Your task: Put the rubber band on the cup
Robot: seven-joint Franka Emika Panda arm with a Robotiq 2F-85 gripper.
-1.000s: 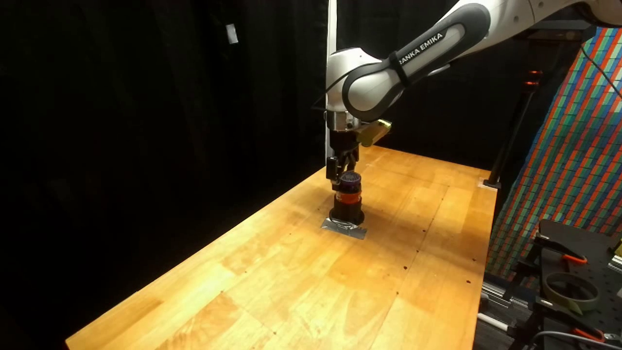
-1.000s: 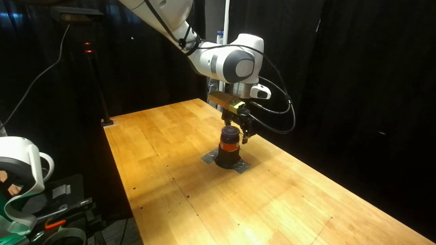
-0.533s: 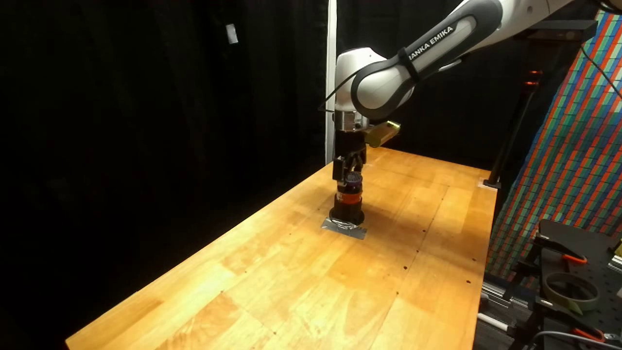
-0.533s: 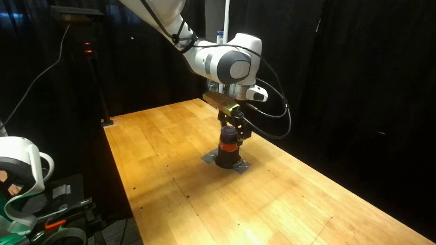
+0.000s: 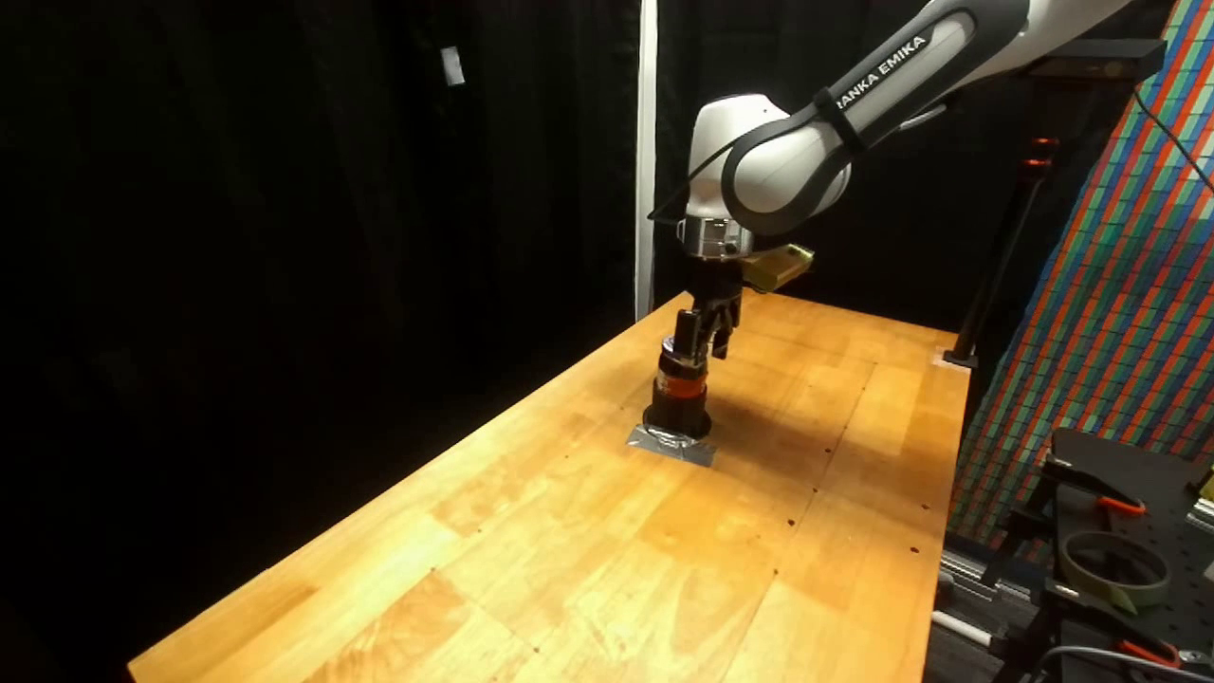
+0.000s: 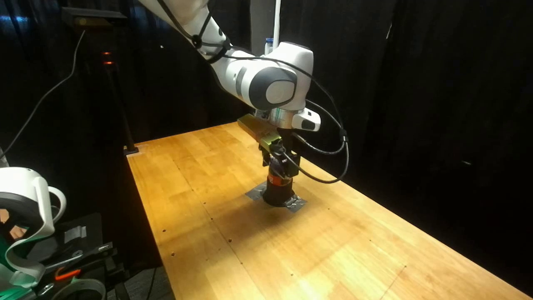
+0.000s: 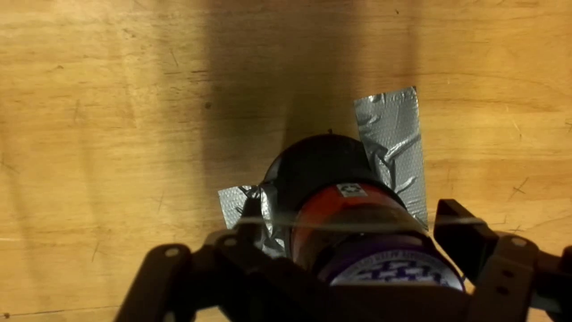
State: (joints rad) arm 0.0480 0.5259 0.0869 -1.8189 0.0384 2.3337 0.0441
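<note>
While one cup (image 5: 679, 396) stands, one band (image 7: 342, 226) apparently spans two jaws.

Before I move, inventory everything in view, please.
cup: 1, dark with orange stripe, on the table
rubber band: 1, pale, stretched across the end effector
tape strips: 2, silver, at the cup's base
table: 1, light wood, under the cup
curtains: count unclear, black, behind the table
patterned sheet: 1, multicoloured, beyond the table
pole: at least 1, white, behind the table
tape roll: at least 1, olive, among clutter beside the table
arm: 1, white and grey, over the table
end effector: 1, black, open at the cup's top
</note>
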